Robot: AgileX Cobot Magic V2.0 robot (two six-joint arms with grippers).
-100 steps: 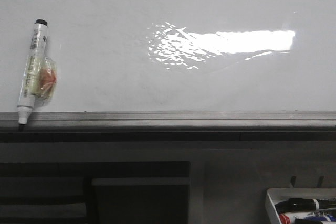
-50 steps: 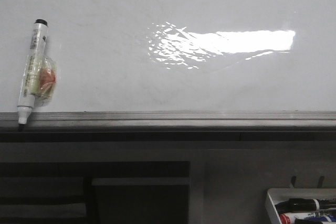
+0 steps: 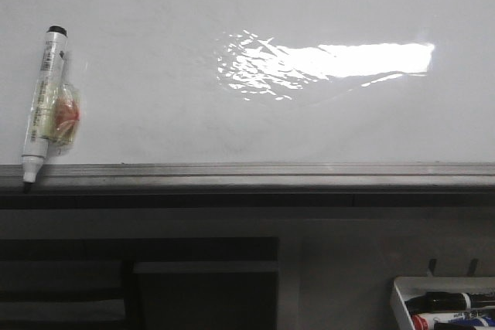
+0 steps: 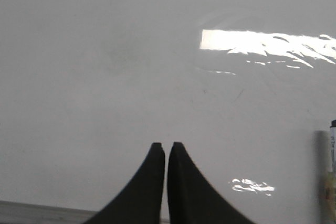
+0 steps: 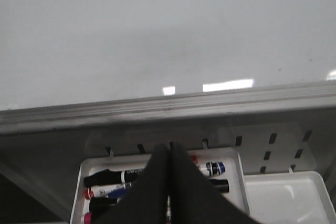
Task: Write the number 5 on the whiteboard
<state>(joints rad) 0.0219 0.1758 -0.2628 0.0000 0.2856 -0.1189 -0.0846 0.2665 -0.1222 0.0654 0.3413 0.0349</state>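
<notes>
While no stroke has yet been drawn, the whiteboard (image 3: 255,121) fills the upper part of the front view, its glossy face bare except for a bright glare patch (image 3: 325,63) toward 1 o'clock; the number 5 is nowhere to be seen. Along the board's lower edge runs a grey metal strip (image 3: 255,173). At 9 o'clock a marker (image 3: 42,102) lies on the board, tip down on the strip, with a clear wrapper (image 3: 63,116) around its middle. At 5 o'clock a white tray (image 3: 402,299) holds several more markers.

Left end effector (image 4: 166,148): fingers pressed together, holding nothing, poised over bare board. Right end effector (image 5: 168,150): fingers likewise together and empty, above the tray (image 5: 157,182).

Handling, by judgement: the board is rigid, fixed and slick, so it needs no grasp, only light, steady tip pressure. The marker is light, stiff and smooth; take it across the barrel clear of the crinkly wrapper, which could slip under the pads.
</notes>
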